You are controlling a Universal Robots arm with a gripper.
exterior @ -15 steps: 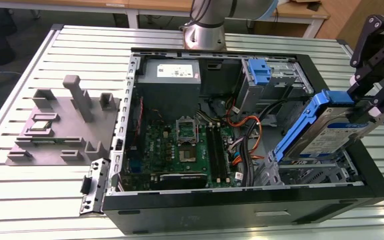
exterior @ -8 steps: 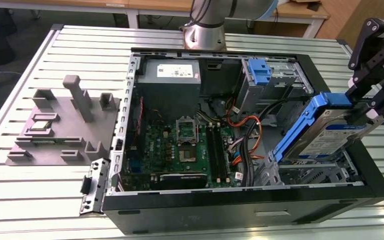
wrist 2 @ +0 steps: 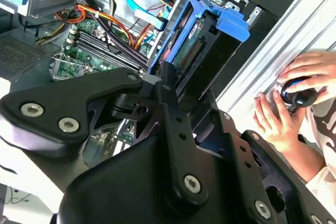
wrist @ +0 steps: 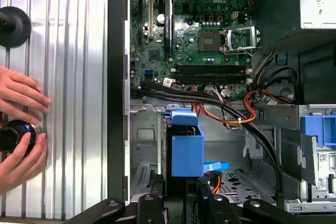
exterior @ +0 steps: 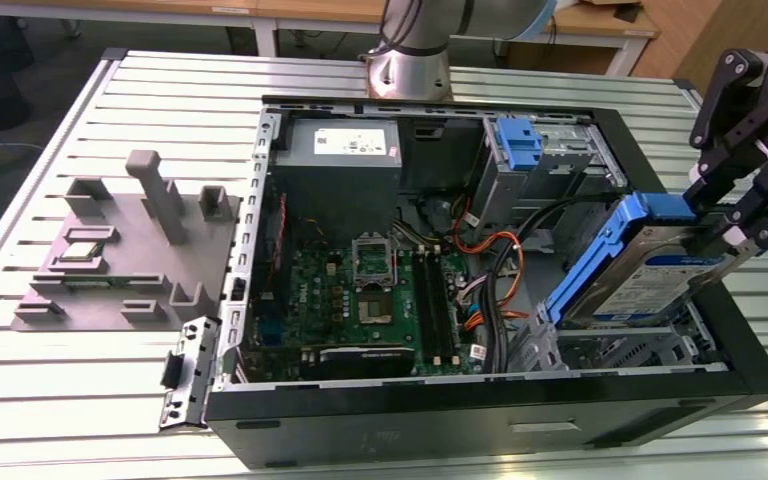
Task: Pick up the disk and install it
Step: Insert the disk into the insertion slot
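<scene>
The disk [exterior: 640,272], a silver-grey drive with a white-and-blue label in a blue carrier frame, hangs tilted on edge over the drive bay [exterior: 624,345] at the exterior view's right of the open computer case. My gripper [exterior: 735,238] is shut on its upper end, coming in from the exterior view's right. In the second wrist view the disk [wrist 2: 195,51] sticks out beyond the black finger linkage, connector side showing. In the first wrist view the blue carrier end of the disk [wrist: 187,150] points down into the bay between the metal walls.
The case [exterior: 491,405] holds a motherboard [exterior: 357,300], a grey power supply [exterior: 341,145], orange and black cables [exterior: 504,270] beside the bay, and a blue bracket [exterior: 518,140] in the upper cage. A grey fixture [exterior: 131,250] lies at the exterior view's left. A person's hands [wrist: 18,129] rest beside the case.
</scene>
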